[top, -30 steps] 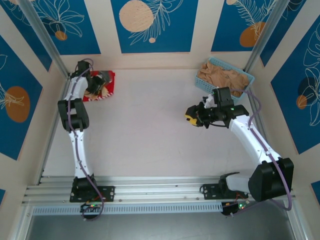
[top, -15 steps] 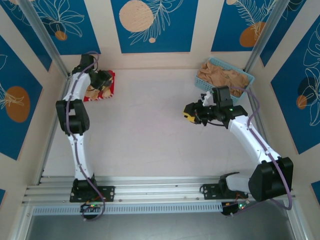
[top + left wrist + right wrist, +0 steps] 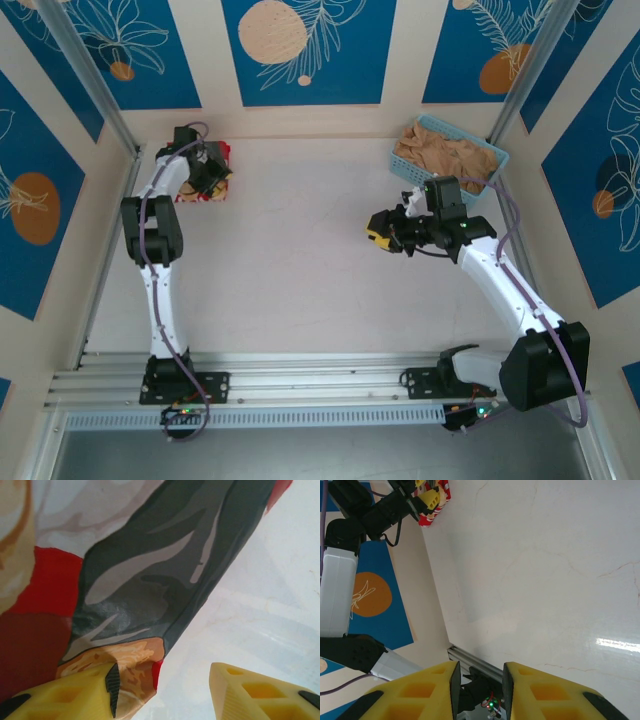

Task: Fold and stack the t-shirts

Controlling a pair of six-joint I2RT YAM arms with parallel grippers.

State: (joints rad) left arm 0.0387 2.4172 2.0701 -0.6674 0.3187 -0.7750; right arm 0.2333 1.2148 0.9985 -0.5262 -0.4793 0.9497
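1. The red t-shirt [image 3: 150, 570] lies in the tabletop's [image 3: 300, 250] far left corner.
2. The left pincer [image 3: 162, 680] is released, at its edge.
3. The right pincer [image 3: 479, 680] is a little apart, empty.

The top external camera sits high at the near edge and looks down and forward, far enough off to take in the whole tabletop [image 3: 300, 270]. The left wrist camera looks down past the left claw [image 3: 162, 680] from very close, so the print of the red t-shirt [image 3: 150, 580] looms large against the pale surface. The right wrist camera sits farther back and looks past the right claw [image 3: 480, 672] low across the tabletop toward the left arm [image 3: 337, 580]. All three views share the red t-shirt in the far left corner.
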